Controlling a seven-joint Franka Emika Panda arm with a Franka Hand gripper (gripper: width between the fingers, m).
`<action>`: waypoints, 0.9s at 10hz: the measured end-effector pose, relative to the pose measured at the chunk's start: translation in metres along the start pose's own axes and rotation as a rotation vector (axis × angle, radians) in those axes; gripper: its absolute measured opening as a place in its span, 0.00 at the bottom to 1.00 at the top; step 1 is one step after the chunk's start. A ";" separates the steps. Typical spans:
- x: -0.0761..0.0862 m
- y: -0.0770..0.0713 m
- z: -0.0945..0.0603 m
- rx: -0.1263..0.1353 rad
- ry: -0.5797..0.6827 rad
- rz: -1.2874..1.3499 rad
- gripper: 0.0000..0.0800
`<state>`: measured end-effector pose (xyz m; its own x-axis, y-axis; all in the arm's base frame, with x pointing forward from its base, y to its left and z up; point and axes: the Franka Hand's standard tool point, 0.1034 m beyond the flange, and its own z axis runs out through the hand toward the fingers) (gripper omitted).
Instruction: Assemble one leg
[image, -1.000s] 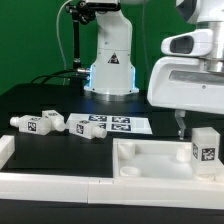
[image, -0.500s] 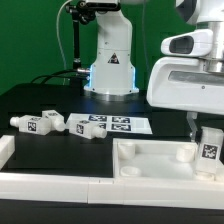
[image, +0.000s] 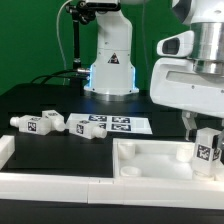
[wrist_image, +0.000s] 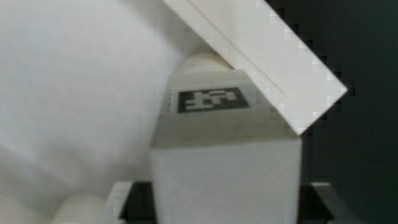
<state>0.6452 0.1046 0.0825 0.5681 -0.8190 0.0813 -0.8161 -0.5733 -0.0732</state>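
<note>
My gripper (image: 204, 132) is shut on one leg (image: 207, 151), a stubby white peg with a black-and-white tag, and holds it upright. The leg stands over the corner of the white tray-shaped tabletop (image: 150, 160) at the exterior view's right, next to a round socket (image: 185, 154). I cannot tell whether its lower end touches the tabletop. In the wrist view the leg (wrist_image: 214, 150) fills the gap between the fingers of my gripper (wrist_image: 222, 205), its tag facing the camera, with the tabletop's white wall beside it.
Three more legs (image: 35, 122) (image: 85, 126) lie on the black table at the exterior view's left. The marker board (image: 118, 125) lies behind the tabletop. The robot's base (image: 110, 62) stands at the back. A white bar (image: 60, 185) runs along the front.
The gripper and the leg have shifted slightly toward the exterior view's left over the tabletop's corner. The loose legs have not moved.
</note>
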 end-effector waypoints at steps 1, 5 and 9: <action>0.001 0.002 0.001 -0.013 -0.022 0.189 0.36; 0.003 0.008 0.002 -0.012 -0.065 0.608 0.36; -0.011 0.003 0.003 -0.020 -0.046 0.163 0.60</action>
<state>0.6369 0.1114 0.0782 0.4317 -0.9017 0.0244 -0.8996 -0.4323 -0.0617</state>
